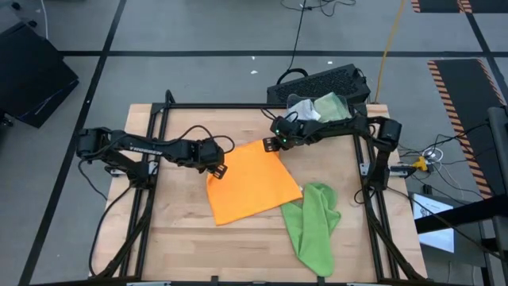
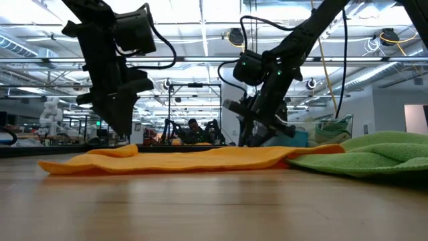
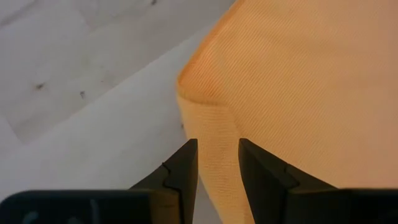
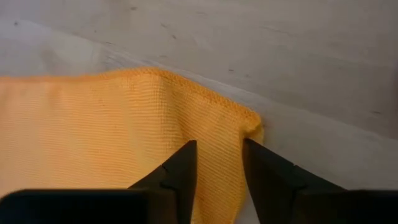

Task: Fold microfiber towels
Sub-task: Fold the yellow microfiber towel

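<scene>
An orange microfiber towel (image 1: 250, 183) lies spread flat in the middle of the wooden table, turned a little askew. My left gripper (image 1: 216, 169) is low over the towel's far left corner, part open. My right gripper (image 1: 274, 144) is down at its far right corner, closing on the cloth. A lime green towel (image 1: 315, 226) lies crumpled on the table at the near right, and its edge touches the orange towel's near right side. My left gripper holds its two fingers apart over the orange cloth (image 3: 216, 121), just inside the towel's far left corner (image 3: 186, 84). The fingers slant down from the table's left. The towel lies on the table. My right gripper has its two fingers still apart at the orange cloth (image 4: 217, 127), next to the far right corner (image 4: 252, 124). The fingers slant down from the table's far right. The towel stays flat on the table around them.
A clear bin (image 1: 325, 107) with pale green and grey cloths stands at the table's far right corner. Behind it is a black keyboard-like object (image 1: 317, 79). A black metal frame (image 1: 159, 119) runs along the table's edges. Bare wood (image 1: 182, 246) shows at the near left.
</scene>
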`<move>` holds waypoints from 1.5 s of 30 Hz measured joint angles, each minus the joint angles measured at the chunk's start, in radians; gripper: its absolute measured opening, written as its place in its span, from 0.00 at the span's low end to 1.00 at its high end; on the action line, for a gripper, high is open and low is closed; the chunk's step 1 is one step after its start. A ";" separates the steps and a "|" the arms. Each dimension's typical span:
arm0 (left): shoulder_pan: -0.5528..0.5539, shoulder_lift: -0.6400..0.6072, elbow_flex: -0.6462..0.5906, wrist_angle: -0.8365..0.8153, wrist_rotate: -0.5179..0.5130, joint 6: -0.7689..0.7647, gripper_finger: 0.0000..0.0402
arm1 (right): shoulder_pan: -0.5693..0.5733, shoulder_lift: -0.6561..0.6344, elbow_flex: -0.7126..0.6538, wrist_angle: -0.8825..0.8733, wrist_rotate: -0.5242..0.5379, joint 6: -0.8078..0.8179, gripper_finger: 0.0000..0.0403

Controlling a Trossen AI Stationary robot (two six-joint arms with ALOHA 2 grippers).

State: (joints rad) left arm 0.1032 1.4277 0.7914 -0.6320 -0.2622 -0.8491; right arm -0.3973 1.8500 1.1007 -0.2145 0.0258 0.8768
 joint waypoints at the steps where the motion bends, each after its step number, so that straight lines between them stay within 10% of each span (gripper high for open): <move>1: 0.000 0.000 0.000 -0.002 0.000 0.007 0.29 | 0.000 0.000 0.000 0.001 0.001 0.000 0.27; 13: 0.009 0.000 0.000 -0.029 0.132 0.068 0.29 | 0.031 -0.072 0.001 -0.046 0.043 0.017 0.06; 32: 0.003 -0.001 0.000 -0.012 0.132 0.054 0.29 | 0.066 -0.020 0.000 -0.093 0.188 0.177 0.37; 45: -0.002 -0.001 0.000 -0.003 0.132 0.059 0.29 | 0.065 -0.018 0.000 -0.038 0.209 0.193 0.29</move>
State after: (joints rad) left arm 0.1013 1.4265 0.7914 -0.6350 -0.1303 -0.7904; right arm -0.3327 1.8320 1.1004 -0.2522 0.2352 1.0700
